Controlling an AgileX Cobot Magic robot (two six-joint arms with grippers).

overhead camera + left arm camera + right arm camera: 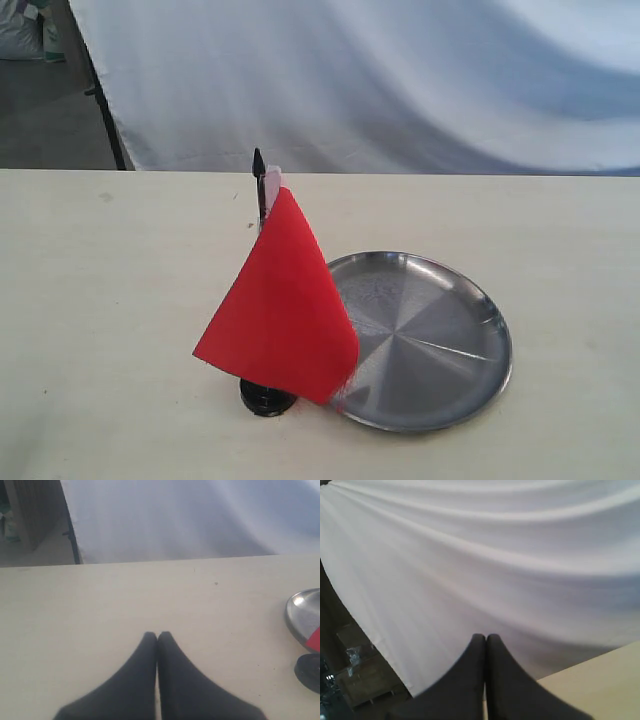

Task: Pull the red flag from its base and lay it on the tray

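Note:
The red flag (280,305) stands upright on its thin black pole (259,180), planted in the small round black base (266,398) on the table. Its cloth hangs over the left rim of the steel tray (440,340), which lies just right of the base. In the left wrist view the tray's rim (299,615), a corner of red cloth (315,640) and the base (310,672) show at the edge. My left gripper (157,635) is shut and empty, over bare table, apart from them. My right gripper (485,637) is shut and empty, facing the white cloth. Neither gripper shows in the exterior view.
The pale wooden table (100,300) runs wide on both sides of the flag. A white cloth backdrop (400,70) hangs behind its far edge. A black stand leg (105,110) and clutter sit beyond the back left.

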